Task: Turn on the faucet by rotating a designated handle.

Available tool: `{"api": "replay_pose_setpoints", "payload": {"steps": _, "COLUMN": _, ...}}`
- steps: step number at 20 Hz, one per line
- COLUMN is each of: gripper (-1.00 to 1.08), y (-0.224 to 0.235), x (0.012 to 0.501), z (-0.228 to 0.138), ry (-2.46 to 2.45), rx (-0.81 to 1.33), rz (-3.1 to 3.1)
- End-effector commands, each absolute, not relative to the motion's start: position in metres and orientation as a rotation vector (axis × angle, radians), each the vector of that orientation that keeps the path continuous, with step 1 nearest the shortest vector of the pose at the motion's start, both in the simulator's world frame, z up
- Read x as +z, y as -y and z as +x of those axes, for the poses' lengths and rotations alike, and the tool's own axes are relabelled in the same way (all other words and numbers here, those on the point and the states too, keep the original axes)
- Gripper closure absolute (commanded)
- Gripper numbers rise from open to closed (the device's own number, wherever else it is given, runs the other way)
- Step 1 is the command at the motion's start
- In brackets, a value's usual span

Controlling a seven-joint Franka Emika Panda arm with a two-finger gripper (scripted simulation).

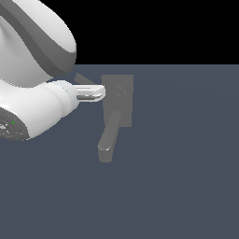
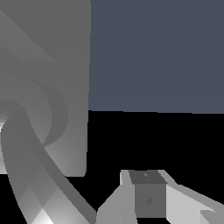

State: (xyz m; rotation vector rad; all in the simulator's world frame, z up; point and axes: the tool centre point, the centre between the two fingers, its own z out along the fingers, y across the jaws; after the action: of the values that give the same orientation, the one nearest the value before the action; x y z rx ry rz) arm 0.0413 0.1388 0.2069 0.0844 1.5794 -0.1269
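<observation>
At the exterior view's left we see the bulky white arm [image 1: 32, 88] filling the upper corner, its wrist lying low and level and reaching toward the exterior view's right; the pale gripper [image 1: 95, 92] sticks out sideways, its fingers [image 1: 91, 97] ending just beside the back plate; we cannot tell how far apart they stand, nor whether they hold anything. A broad curved grey handle [image 1: 86, 79] slants out behind the gripper toward the round hub [image 1: 117, 92]. Next comes the dull grey faucet [image 1: 117, 100] with its flat rectangular plate, standing upright above the flat slate-blue counter [image 1: 186, 163]; its thick spout [image 1: 109, 135] runs down toward us. To the right, the counter lies bare to the frame edge. In the wrist view the plate [image 2: 52, 39] and handle loom close.
</observation>
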Motion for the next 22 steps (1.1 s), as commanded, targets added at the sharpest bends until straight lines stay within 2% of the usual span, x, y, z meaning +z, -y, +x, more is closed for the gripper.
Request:
{"api": "replay_pose_setpoints", "payload": {"steps": 1, "gripper": 1.08, "y": -0.137, "x": 0.221, "z": 0.041, "ry": -1.572, "rx": -0.122, "rz": 0.086}}
{"api": "replay_pose_setpoints", "payload": {"steps": 22, "gripper": 1.08, "y": -0.098, "x": 0.269, "z": 0.035, "ry": -1.575, "rx": -0.122, "rz": 0.086}}
